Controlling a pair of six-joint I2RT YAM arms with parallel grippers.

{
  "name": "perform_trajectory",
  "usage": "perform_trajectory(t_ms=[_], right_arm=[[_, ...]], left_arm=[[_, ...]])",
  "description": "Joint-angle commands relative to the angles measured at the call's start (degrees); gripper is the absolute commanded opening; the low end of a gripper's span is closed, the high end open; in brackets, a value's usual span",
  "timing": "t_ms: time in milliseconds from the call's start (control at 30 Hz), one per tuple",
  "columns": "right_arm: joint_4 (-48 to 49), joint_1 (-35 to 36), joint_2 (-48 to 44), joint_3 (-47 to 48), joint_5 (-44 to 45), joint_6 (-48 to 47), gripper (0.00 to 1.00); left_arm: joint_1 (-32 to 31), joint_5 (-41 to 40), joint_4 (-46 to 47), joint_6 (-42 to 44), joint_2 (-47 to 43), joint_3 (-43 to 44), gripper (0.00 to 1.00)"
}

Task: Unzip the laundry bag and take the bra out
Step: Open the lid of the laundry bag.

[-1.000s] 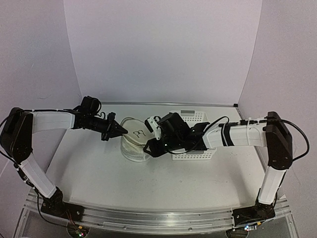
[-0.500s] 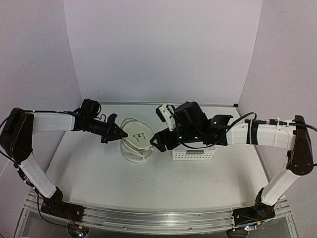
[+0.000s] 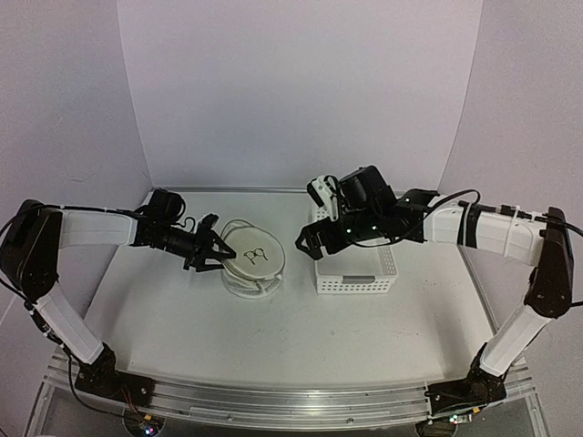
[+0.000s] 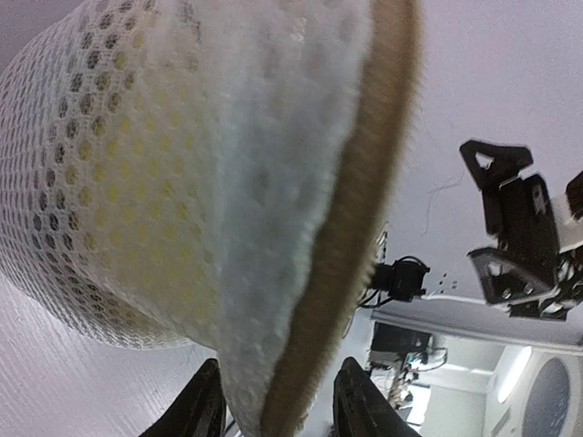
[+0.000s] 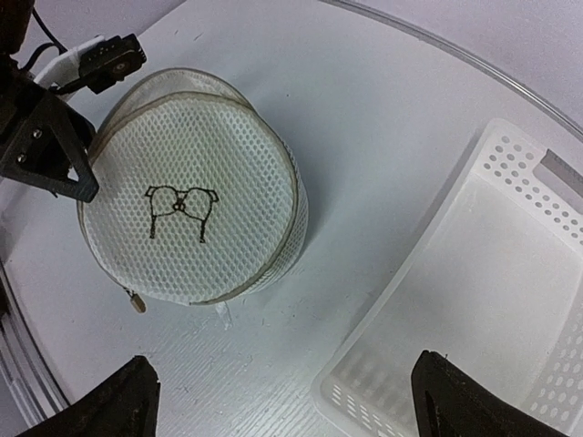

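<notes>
Right gripper (image 5: 287, 405) has pulled back, jaws wide; left fingers (image 4: 202, 410), half-open astride the bag (image 5: 191, 205) rim, should reclamp before unzipping.

Overall light: bright, even and diffuse in the top view; the walls are tinted lilac.
Shadows: only soft, faint ones are cast on the table (image 3: 182, 309) beside the laundry bag (image 3: 255, 259) and the basket (image 3: 357, 273).
Left wrist view: the mesh is shown very close and soft; its rim is blurred, and the background is washed out.
Right wrist view: the bag's drawing is rendered sharply; the fingers (image 5: 123, 410) of the right gripper (image 5: 282, 360) are dark and softly defined.
Distortion: the table edge is bowed by the wide lens.
</notes>
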Motion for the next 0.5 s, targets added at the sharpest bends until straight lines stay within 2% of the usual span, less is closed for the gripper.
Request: perform_trajectory(t_ms=[0, 300, 467], right_arm=[[-0.4, -2.2, 2.4, 7.1, -6.0, -1.6, 0.98], [-4.6, -4.6, 14.2, 22.2, -12.5, 1.8, 0.98], [-5.4, -5.9, 23.3, 30.4, -16.1, 6.4, 0.97]], left_arm=[[0.6, -0.4, -2.4, 5.3, -4.3, 2.4, 0.51], [2.4, -13.0, -15.0, 10.9, -10.1, 8.6, 0.72], [2.4, -17.3, -18.8, 12.2, -13.3, 10.0, 0.76]])
